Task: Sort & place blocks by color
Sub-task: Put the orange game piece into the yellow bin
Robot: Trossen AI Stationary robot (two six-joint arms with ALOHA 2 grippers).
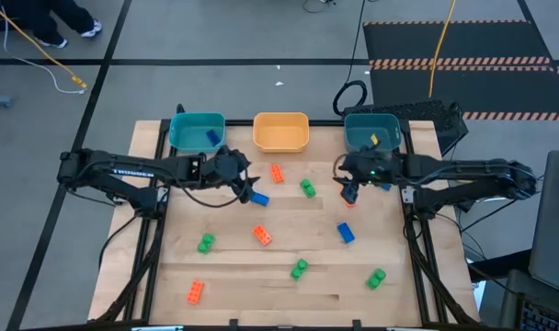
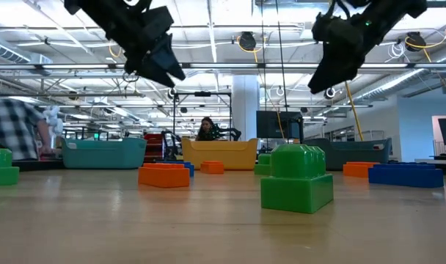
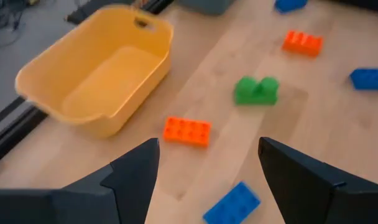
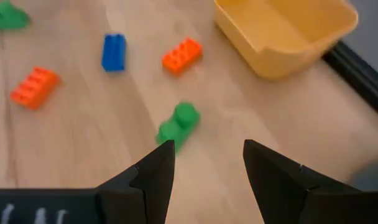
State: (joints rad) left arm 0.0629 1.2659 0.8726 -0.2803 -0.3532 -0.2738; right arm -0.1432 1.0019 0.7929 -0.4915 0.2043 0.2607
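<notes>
Wooden counter (image 1: 279, 276) fills the middle of the high view, studded blocks scattered all over it. Along the top edge sit three trays: a teal tray (image 1: 195, 122) at left with a blue block (image 1: 212, 137) inside, an orange tray (image 1: 280, 131) in the centre, and a second teal tray (image 1: 371, 124) at right. Left gripper (image 1: 245, 187) hangs left of centre, jaws apart and holding nothing, with another blue block (image 1: 259, 198) on the wood just beside it. Right gripper (image 1: 346, 187) hangs right of centre, jaws apart too and empty, over an orange-red block (image 1: 347, 200). Between the two arms lie an orange-red block (image 1: 277, 173) and a green block (image 1: 308, 188). Lower down: green (image 1: 206, 244), orange-red (image 1: 262, 235), blue (image 1: 346, 233), green (image 1: 299, 268), green (image 1: 376, 277), and orange-red (image 1: 196, 291) at lower left. In the low view both grippers sit clear above the counter, a big green block (image 2: 297, 178) up front
</notes>
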